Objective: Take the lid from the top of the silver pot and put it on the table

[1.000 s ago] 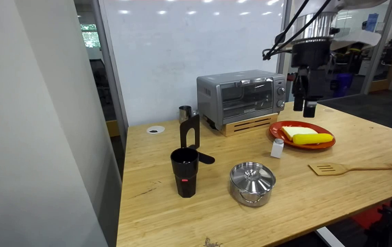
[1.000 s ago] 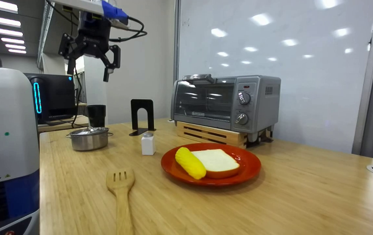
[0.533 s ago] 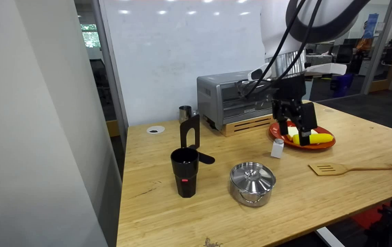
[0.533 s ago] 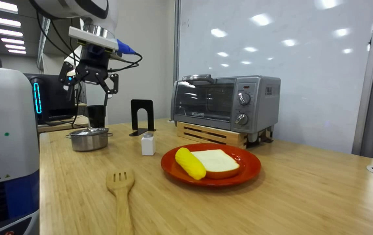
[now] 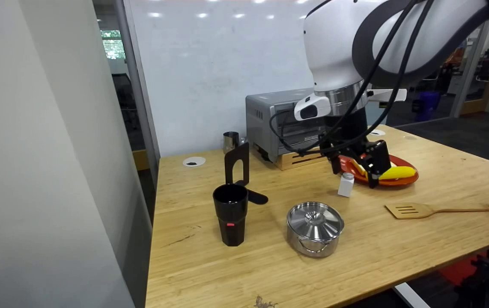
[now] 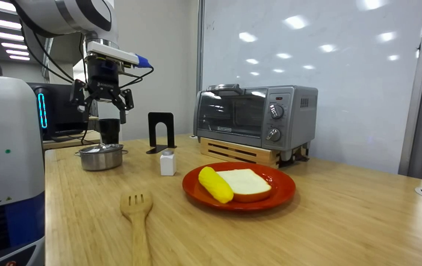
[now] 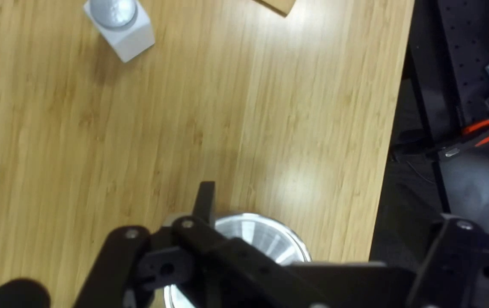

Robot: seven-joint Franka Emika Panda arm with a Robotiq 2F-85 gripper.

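One lid (image 5: 315, 220) covers the silver pot (image 5: 313, 248), interior hidden.

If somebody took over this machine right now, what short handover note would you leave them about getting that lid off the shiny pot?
Pincer: open, holding nothing, hanging above the table.
Lid: sitting on top of the silver pot, not gripped.
Silver pot: standing on the table, near the black cup.
Done: the lid has not been taken off.
Left: grip the lid, lift it clear, set it on the table, let go.
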